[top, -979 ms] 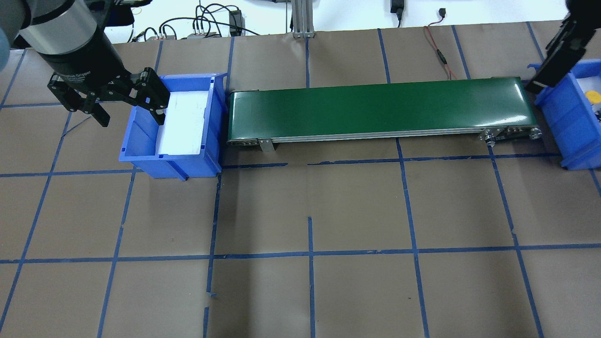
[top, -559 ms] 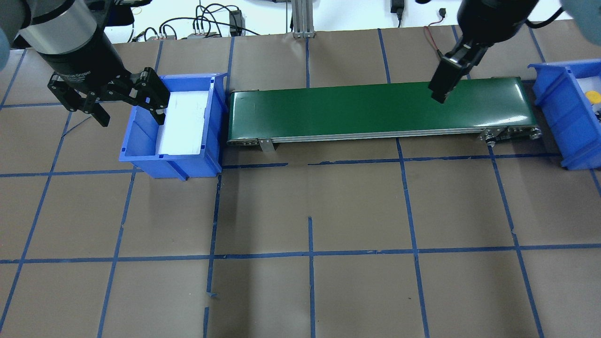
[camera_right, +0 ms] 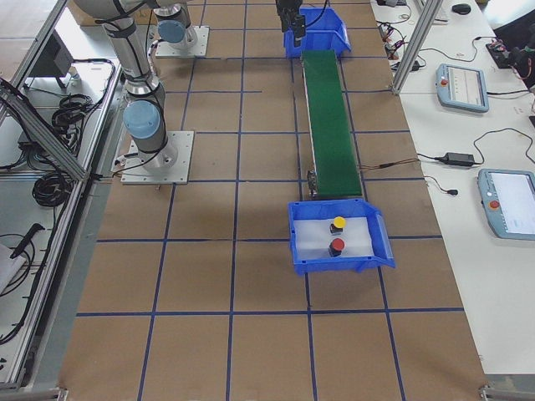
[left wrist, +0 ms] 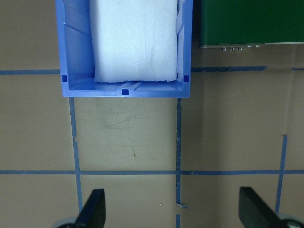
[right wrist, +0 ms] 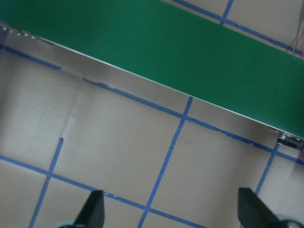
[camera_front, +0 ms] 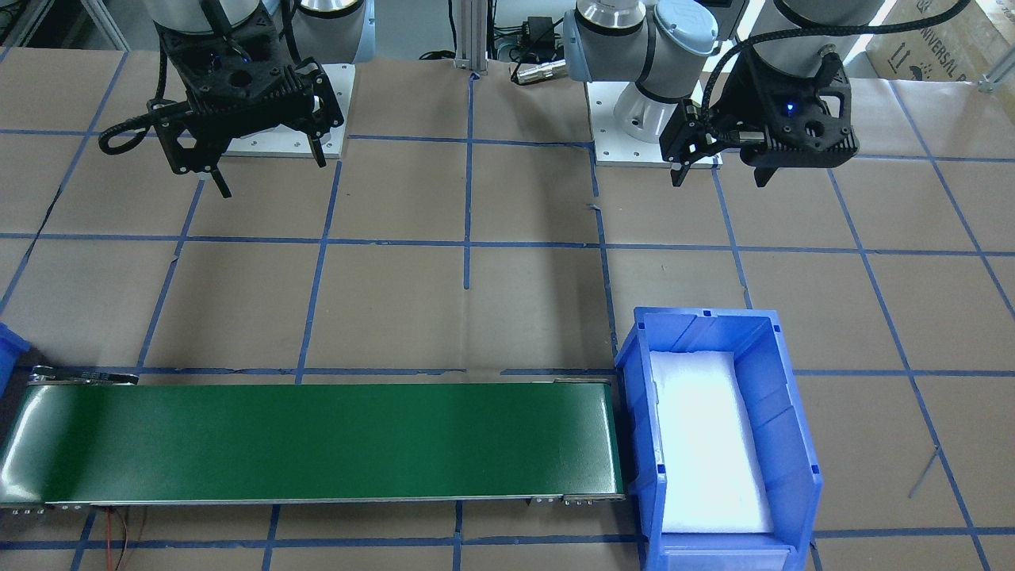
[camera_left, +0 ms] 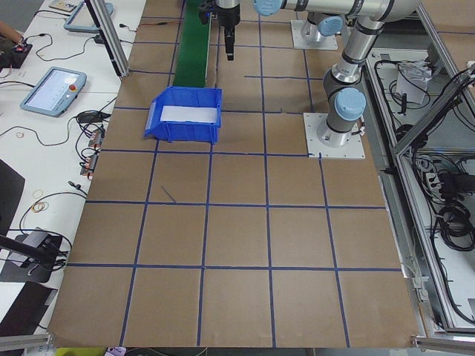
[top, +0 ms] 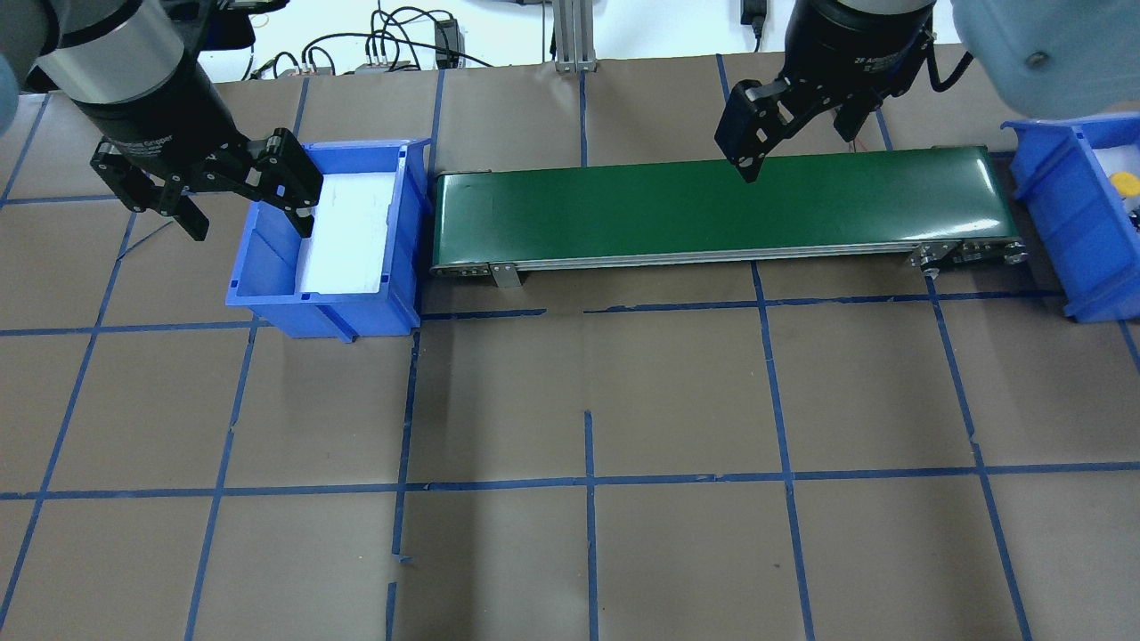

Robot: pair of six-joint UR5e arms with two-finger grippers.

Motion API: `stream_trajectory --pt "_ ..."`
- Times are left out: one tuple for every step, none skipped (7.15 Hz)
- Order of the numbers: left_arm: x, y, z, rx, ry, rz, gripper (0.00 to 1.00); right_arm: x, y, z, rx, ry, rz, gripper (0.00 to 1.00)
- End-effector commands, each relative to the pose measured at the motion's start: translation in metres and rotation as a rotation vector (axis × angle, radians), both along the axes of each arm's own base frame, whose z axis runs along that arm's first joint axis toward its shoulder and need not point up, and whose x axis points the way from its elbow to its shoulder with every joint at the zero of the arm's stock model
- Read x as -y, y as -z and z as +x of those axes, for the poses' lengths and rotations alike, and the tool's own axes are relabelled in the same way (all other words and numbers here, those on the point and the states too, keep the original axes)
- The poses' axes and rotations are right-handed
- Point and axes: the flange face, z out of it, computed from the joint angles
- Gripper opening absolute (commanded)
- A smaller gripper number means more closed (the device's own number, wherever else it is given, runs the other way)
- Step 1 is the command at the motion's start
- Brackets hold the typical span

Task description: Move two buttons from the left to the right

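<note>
The yellow button [camera_right: 338,222] and the red button [camera_right: 336,246] stand on white foam in the right blue bin [camera_right: 299,266]. In the overhead view only the yellow button [top: 1125,184] shows, at the frame's right edge. My right gripper [top: 793,147] is open and empty, high over the paper just on my side of the green conveyor belt [top: 712,209]; its wrist view shows the open gripper [right wrist: 173,211] above belt and paper. My left gripper [top: 248,223] is open and empty beside the left blue bin [top: 267,267], which holds only white foam. The left wrist view shows the open left gripper [left wrist: 173,211].
The conveyor belt [camera_front: 317,444] runs between the two bins and carries nothing. The left bin [camera_front: 793,444] stands at its end. Cables and an aluminium post [top: 570,36] lie along the far table edge. Brown paper with blue tape lines covers the table.
My right arm has swung left, to above the paper on my side of the belt. The left arm has not moved.
</note>
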Motion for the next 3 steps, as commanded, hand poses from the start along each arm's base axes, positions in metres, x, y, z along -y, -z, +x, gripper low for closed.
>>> stream_trajectory --pt "-0.0001 -0.0001 -0.0002 0.0 0.0 0.0 1.0 0.007 -0.004 -0.0143 0.021 0.227 -0.028 1.0" --pt "0.0005 0.0006 0.0005 0.0 -0.001 0.001 1.0 0.0082 -0.0035 -0.0135 0.032 0.248 -0.032 1.0" --pt "0.0004 0.0006 -0.0002 0.0 0.0 0.001 1.0 0.0074 -0.0037 -0.0128 0.033 0.248 -0.034 1.0"
